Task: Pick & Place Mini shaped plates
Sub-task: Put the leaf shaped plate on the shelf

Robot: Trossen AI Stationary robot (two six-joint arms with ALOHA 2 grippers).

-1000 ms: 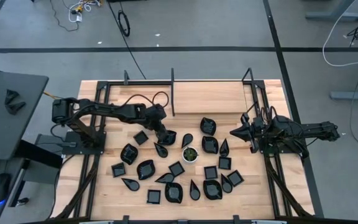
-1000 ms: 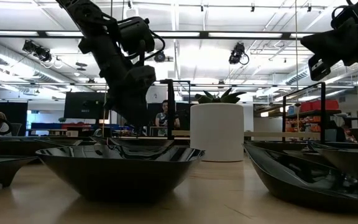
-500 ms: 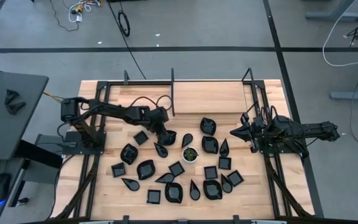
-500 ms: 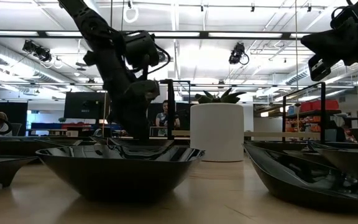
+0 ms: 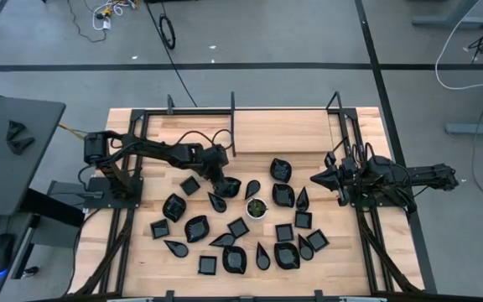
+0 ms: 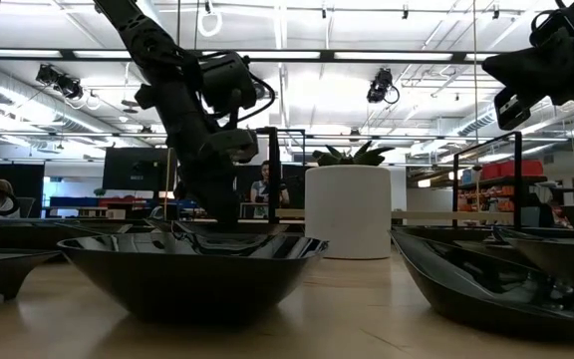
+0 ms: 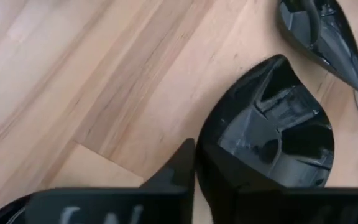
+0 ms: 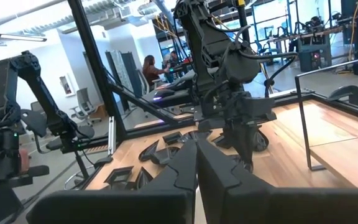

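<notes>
Left gripper (image 7: 194, 163), fingertips closed, is pinching the rim of a glossy black leaf-shaped mini plate (image 7: 272, 134) lying flat on the light wooden table (image 7: 73, 68); judged light, rigid, slippery, best pinched across its thin raised rim.

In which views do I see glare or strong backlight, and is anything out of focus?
Low view: bright ceiling lights behind leave the left arm a dark silhouette; the nearest plate is slightly soft. Left wrist view: the glossy leaf-shaped plate shows reflections, and the fingers are blurred. High view: even light, no glare.
</notes>
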